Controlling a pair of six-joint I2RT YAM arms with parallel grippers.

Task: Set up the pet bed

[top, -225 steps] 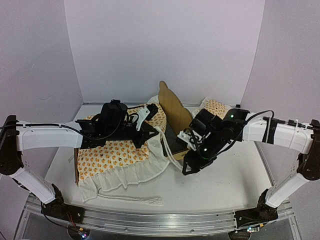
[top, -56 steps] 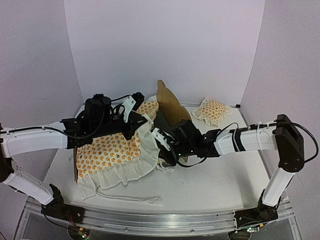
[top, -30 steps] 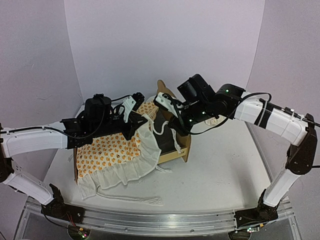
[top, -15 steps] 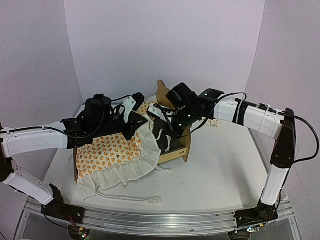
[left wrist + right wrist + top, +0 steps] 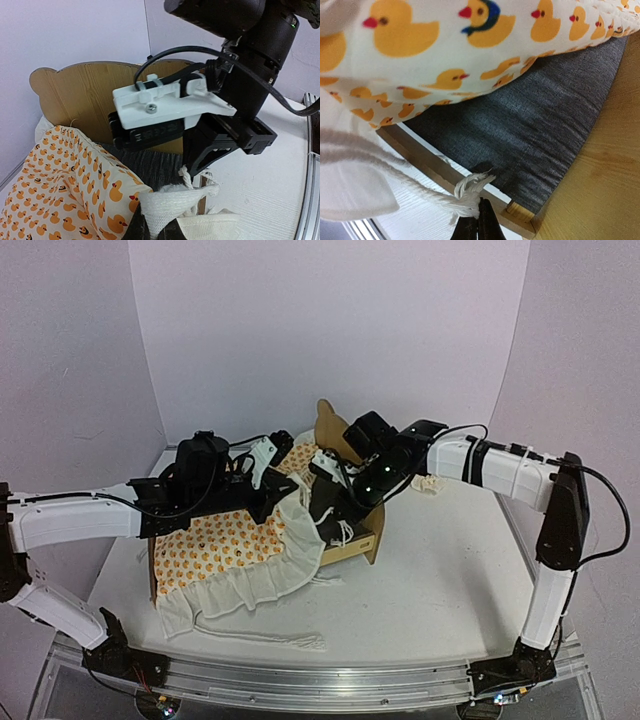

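Two claws pinch bedding and cord over the pet bed [image 5: 352, 545] at the centre of the top view.

The white tabletop [image 5: 440, 590] fills the lower half of the frame. The duck-print bedding [image 5: 230, 545] with its white ruffle sprawls across centre-left, its right edge draped onto the pet bed. The bed stands at mid-frame, its bear-ear headboard [image 5: 330, 425] upright toward the back wall and its dark grey base panel [image 5: 540, 120] partly covered. What looks like a small pillow [image 5: 428, 483] peeks out behind the right arm, mostly hidden. The left claw [image 5: 157, 230] is pressed together on the bedding's white ruffle. The right claw [image 5: 479, 220] is pinched on a braided white cord [image 5: 465, 197] just above the bed's side rail.
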